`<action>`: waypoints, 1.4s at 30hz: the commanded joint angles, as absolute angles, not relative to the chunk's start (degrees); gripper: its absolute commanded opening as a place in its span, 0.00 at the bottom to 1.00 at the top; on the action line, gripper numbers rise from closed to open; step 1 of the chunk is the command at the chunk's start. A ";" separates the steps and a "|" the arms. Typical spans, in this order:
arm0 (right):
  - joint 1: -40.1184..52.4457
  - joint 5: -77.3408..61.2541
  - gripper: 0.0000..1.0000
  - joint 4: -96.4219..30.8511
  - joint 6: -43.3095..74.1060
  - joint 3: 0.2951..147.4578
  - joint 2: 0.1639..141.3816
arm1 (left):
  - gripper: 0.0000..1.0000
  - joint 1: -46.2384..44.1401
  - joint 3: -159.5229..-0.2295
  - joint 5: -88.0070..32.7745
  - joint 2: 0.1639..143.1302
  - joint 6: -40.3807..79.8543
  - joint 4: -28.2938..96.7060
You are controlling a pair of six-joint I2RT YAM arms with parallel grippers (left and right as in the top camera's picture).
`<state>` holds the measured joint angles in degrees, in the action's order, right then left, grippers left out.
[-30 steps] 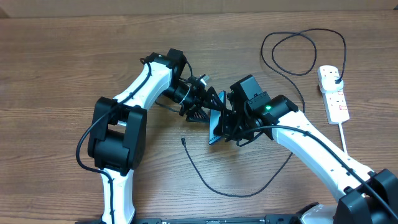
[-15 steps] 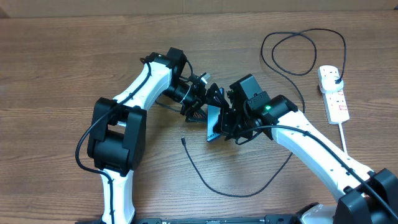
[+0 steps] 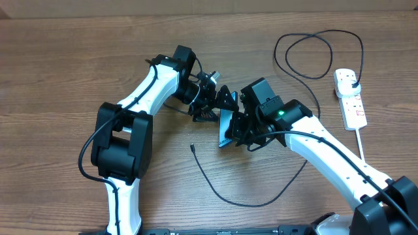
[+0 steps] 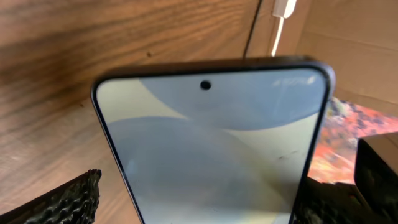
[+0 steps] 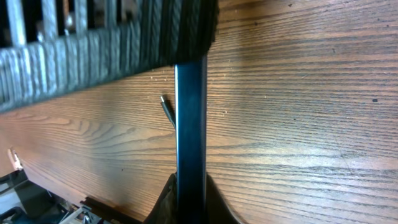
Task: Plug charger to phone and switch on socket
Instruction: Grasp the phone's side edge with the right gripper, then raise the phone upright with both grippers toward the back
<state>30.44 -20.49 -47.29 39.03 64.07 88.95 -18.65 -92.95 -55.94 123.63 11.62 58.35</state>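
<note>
The phone is held on edge above the table's middle, with my right gripper shut on it. In the right wrist view the phone shows edge-on, pinched at its lower end by the right gripper. My left gripper is open just up-left of the phone, one finger on each side. The phone's pale screen fills the left wrist view between the spread fingers of the left gripper. The charger's tip lies loose on the wood and its black cable loops round to the white socket.
The charger cable forms a second loop at the back right, ending in a black plug on the socket. The socket's thick white cord runs down the right side. Part of the left finger crosses the top of the right wrist view.
My left gripper has opened wide and drawn back a little up and to the left. The phone has stayed on edge in the right gripper, tilting slightly.
</note>
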 commanded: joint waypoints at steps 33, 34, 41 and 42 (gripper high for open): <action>13.43 -63.05 0.04 -25.39 31.22 64.95 88.84 | 0.75 -10.63 -95.42 -90.52 121.01 5.72 52.88; 13.43 -63.07 0.04 -24.36 31.88 64.95 88.84 | 0.74 -11.05 -95.94 -90.54 120.88 6.11 52.88; 13.37 -63.07 0.04 -17.65 36.25 64.95 88.84 | 0.70 -12.60 -102.21 -90.54 118.19 8.08 52.82; 13.37 -63.09 0.04 -17.08 36.25 64.95 88.86 | 0.70 -12.38 -103.07 -90.54 117.64 8.67 52.80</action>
<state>13.21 -60.60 -19.14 34.96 64.07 89.43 -12.58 -99.31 -88.99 122.34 6.50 52.77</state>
